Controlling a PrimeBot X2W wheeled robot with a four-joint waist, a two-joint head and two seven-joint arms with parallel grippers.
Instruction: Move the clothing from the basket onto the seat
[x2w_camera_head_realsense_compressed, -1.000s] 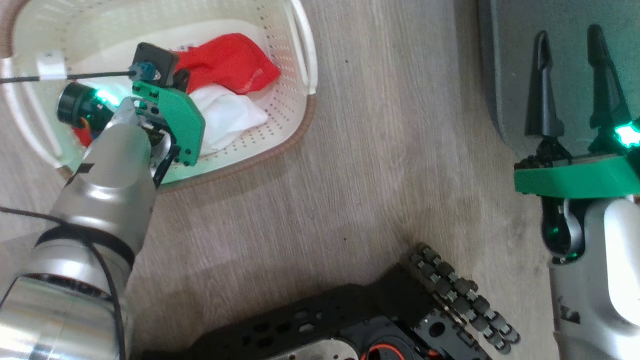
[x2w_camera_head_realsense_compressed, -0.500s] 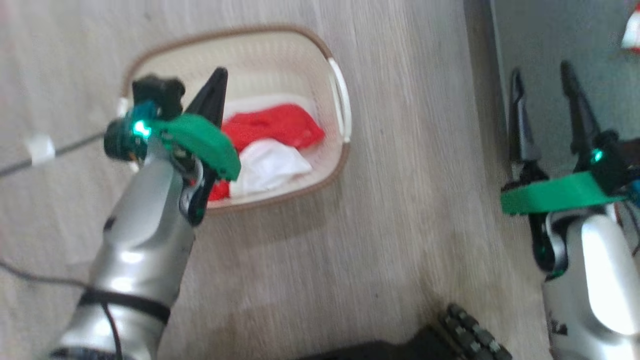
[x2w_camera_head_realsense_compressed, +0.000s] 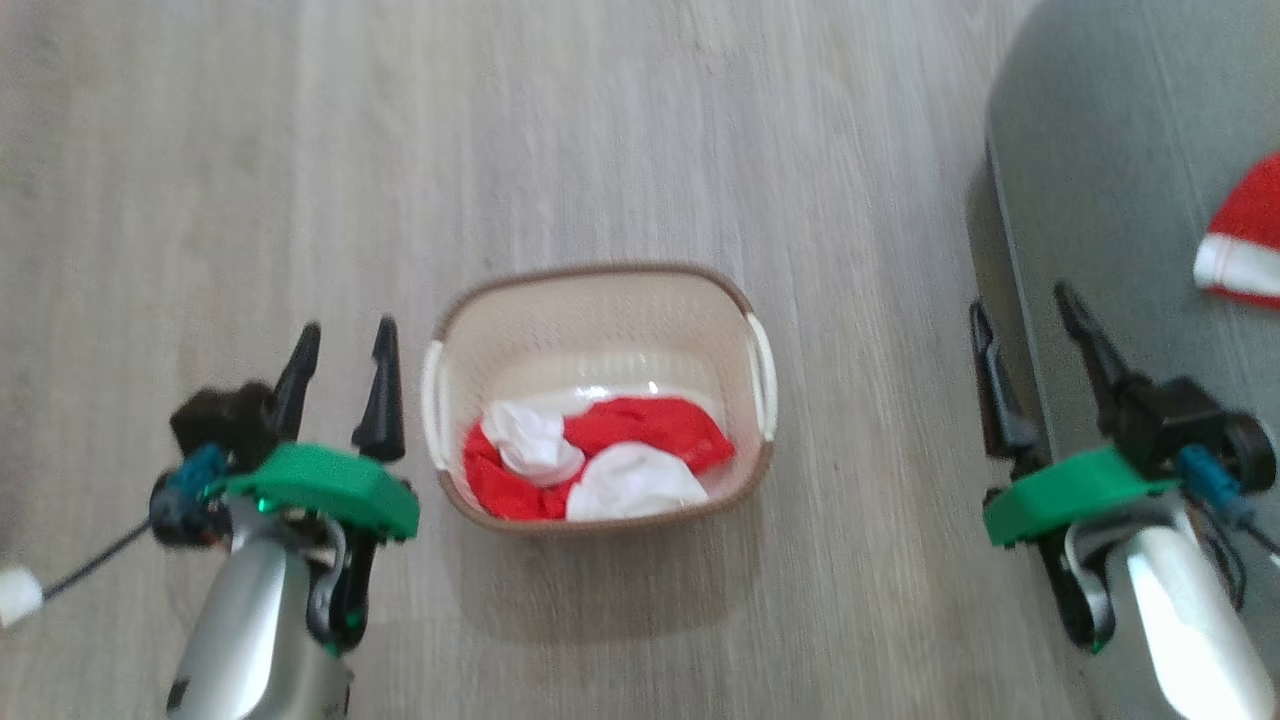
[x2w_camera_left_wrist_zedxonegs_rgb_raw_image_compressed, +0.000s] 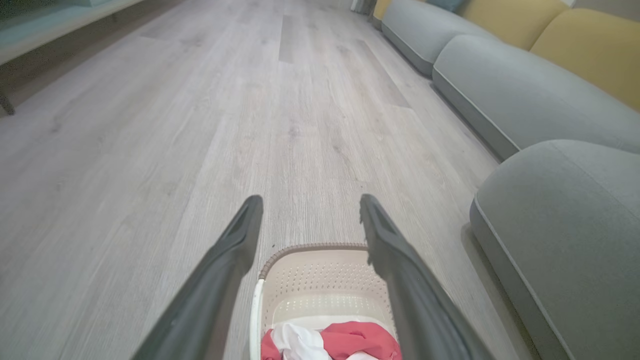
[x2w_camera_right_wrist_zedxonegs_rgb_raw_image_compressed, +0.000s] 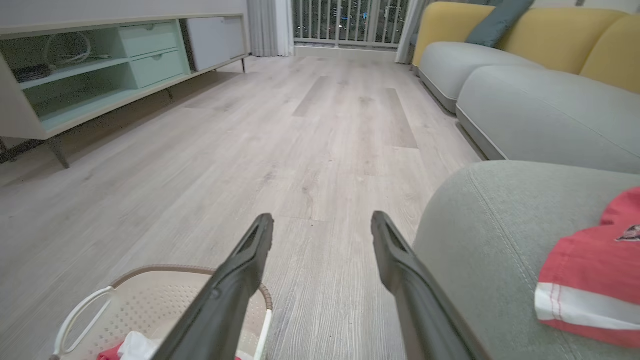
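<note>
Clothing (x2w_camera_head_realsense_compressed: 655, 432) being checked in two places, larger items first. Seat (x2w_camera_head_realsense_compressed: 1110, 150) occupying the 3 o'clock edge of the head view, rounded grey flank running 12 to 6. One red garment (x2w_camera_head_realsense_compressed: 1250, 225) with a white band lying on top of it, well apart from everything else. Floor (x2w_camera_head_realsense_compressed: 300, 150) of pale planks spreading across the remainder, carrying the basket (x2w_camera_head_realsense_compressed: 600, 272) at centre, apart from the seat. Basket lying with its long axis 9 to 3, a white handle at each end. Other clothing bunched red and white in the basket's 6 o'clock half, the heap also stretching 9 to 3. Bare perforated bottom showing in the 12 o'clock half.

Left gripper (x2w_camera_head_realsense_compressed: 347, 328) hovering just beside the basket's 9 o'clock handle, fingers pointing to 12, standing apart and holding nothing. Heap lying between 3 and 4 o'clock from its tips, near. Right gripper (x2w_camera_head_realsense_compressed: 1020, 300) hanging at the seat's flank, fingers likewise apart, empty and pointing to 12. Heap lying between 8 and 9 o'clock from it, well apart, and the garment on the seat between 2 and 3 o'clock.

Judgement: left arm being the nearer one to the heap, by a clear margin. Coming move likely calling for a swing toward 4 o'clock and a descent into the near half of the basket, jaws closing across the heap's short axis. Risk: snagging the handle or rim, or lifting two pieces tangled together.
</note>
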